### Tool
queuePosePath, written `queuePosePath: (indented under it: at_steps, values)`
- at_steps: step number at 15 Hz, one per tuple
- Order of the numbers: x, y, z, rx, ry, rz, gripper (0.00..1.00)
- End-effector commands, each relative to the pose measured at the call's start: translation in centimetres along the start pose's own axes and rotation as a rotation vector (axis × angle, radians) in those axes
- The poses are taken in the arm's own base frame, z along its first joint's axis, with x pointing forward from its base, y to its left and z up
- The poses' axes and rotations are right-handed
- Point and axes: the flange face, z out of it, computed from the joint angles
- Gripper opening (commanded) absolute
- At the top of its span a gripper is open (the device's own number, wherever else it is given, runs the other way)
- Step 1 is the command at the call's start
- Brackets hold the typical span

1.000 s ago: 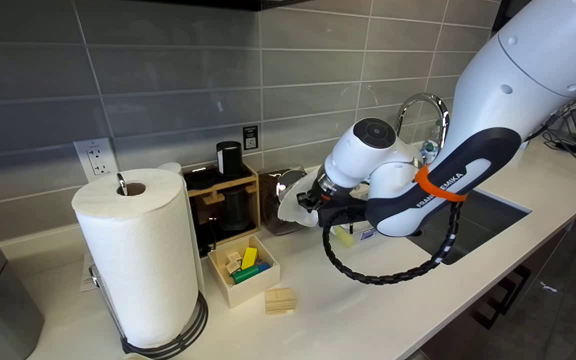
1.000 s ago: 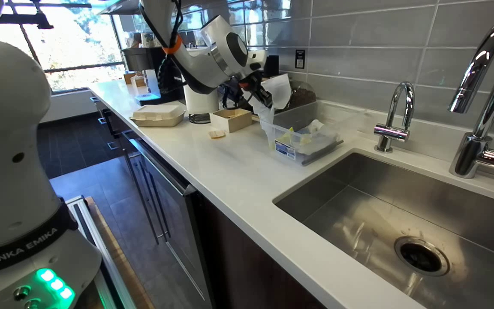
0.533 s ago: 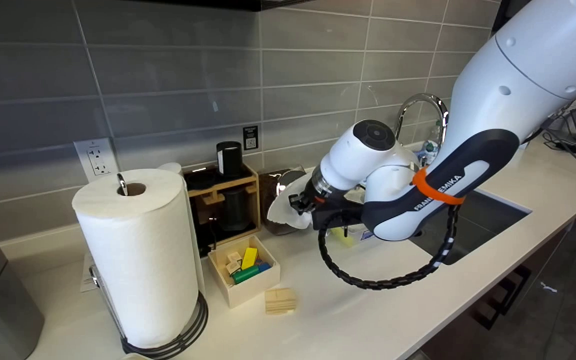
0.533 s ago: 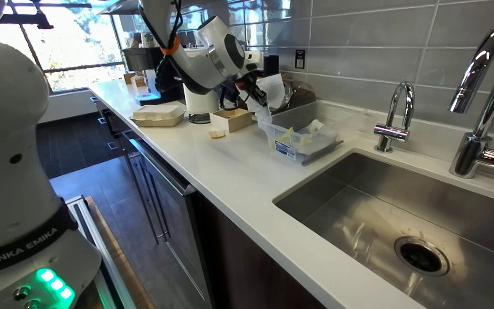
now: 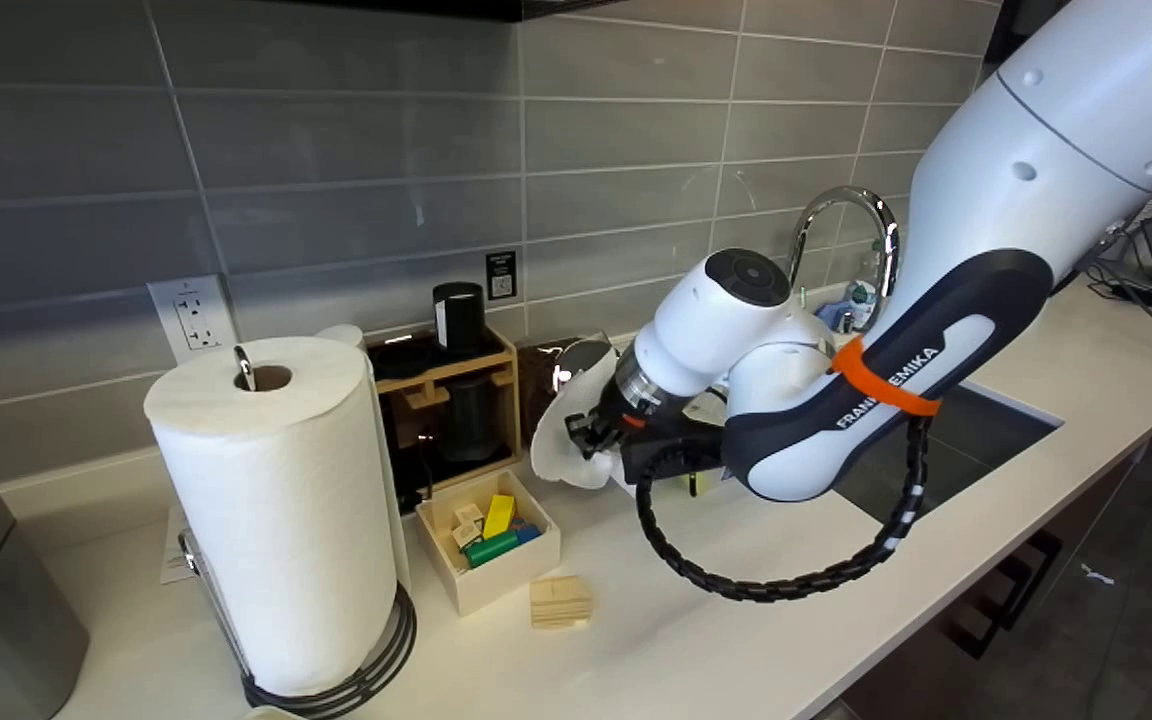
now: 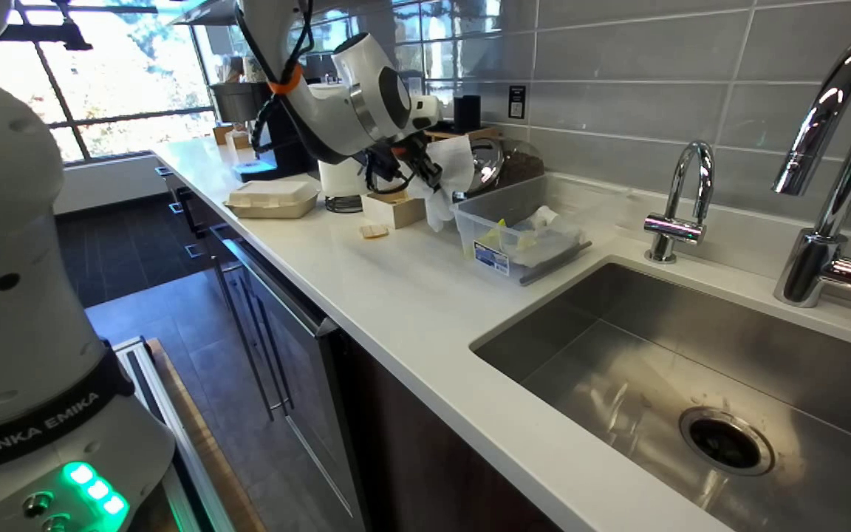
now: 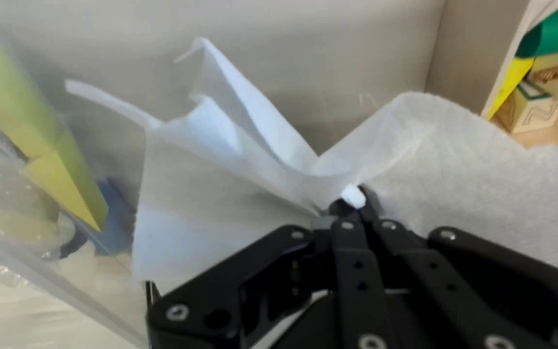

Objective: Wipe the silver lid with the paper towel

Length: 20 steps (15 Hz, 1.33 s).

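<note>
Grey wall tile (image 5: 366, 140) backs a white countertop (image 6: 411, 295). Above it the gripper (image 7: 355, 203) is pinched closed on a paper towel (image 7: 434, 160) that flares to either side, one wrinkled corner peaking between ten and eleven o'clock in the wrist view. Set a clock around the gripper in an exterior view and the silver lid (image 6: 487, 164) shows between two and three, just beside the towel; whether they touch I cannot tell. Bare counter lies at six, dropping off at its front edge toward seven, and the sink (image 6: 647, 355) cuts in at four. Nearer at four, a clear plastic bin (image 6: 479, 233) stands in the way. Around three sit a glass jar (image 6: 524, 165) and, farther out, a small chrome faucet (image 6: 673, 225). Between seven and eight is a wooden box (image 6: 394, 214) of toy blocks (image 5: 499, 516); at nine the paper towel roll (image 6: 340, 181) stands upright.
</note>
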Motion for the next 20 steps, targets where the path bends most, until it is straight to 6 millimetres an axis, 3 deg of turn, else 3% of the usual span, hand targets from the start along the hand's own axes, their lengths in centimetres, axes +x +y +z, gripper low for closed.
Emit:
queuePosePath:
  at_steps: [1,8,17,18,20]
  values:
    - [-2.6,0.1,-2.8,-0.034,-0.136,-0.047,0.0]
    - [-3.0,4.2,-5.9,-0.264,-0.344,-0.022,0.0]
    - [-6.6,7.0,-3.7,-0.188,-0.53,-0.016,0.0]
    - [-6.7,7.1,-3.8,-0.182,-0.538,-0.016,0.26]
    - [-6.5,7.1,-4.5,-0.174,-0.553,-0.017,0.34]
